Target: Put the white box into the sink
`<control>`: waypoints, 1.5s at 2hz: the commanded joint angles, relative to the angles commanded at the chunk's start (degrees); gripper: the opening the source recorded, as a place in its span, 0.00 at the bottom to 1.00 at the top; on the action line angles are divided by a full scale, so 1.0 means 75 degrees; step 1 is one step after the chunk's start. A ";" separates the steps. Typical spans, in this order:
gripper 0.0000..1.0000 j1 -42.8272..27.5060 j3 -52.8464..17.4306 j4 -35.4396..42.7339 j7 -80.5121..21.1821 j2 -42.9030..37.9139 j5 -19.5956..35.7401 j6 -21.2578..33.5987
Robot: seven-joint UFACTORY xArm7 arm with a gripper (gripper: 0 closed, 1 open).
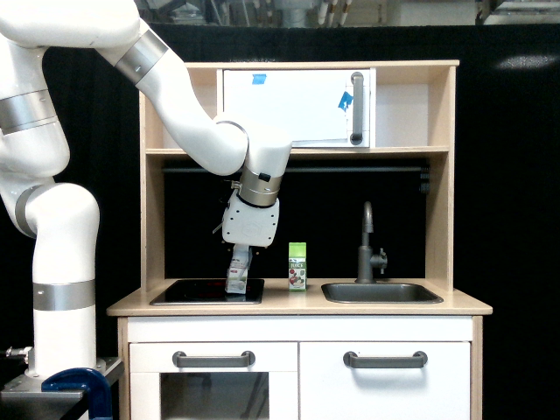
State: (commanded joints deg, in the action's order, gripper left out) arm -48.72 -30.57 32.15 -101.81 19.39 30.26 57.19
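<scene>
Little legible anywhere. Dark band of print across the upper front of the green-topped carton (297, 266), reading JUICE; reddish-green print low on the white box (236, 273), no letters made out. Blue tape pieces on the white cabinet door (297, 107), blank.

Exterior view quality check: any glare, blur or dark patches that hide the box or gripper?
Exterior view: sharp, evenly lit, no motion blur. The black backdrop leaves the dark faucet low in contrast. The gripper fingers merge with the white box, so the jaw state is unreadable. Mild sheen on the cooktop; the sink interior is dim.
</scene>
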 joint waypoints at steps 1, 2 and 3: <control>0.00 0.0211 -0.0238 0.0718 -0.0157 -0.0315 -0.0154 0.0634; 0.00 0.0924 -0.1097 0.3542 -0.1875 -0.3077 0.0689 0.2366; 0.00 0.2151 -0.0108 0.6956 -0.1674 -0.5754 0.1810 0.3570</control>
State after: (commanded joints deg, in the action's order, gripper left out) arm -32.58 -31.38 84.31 -114.36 -23.76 43.84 83.97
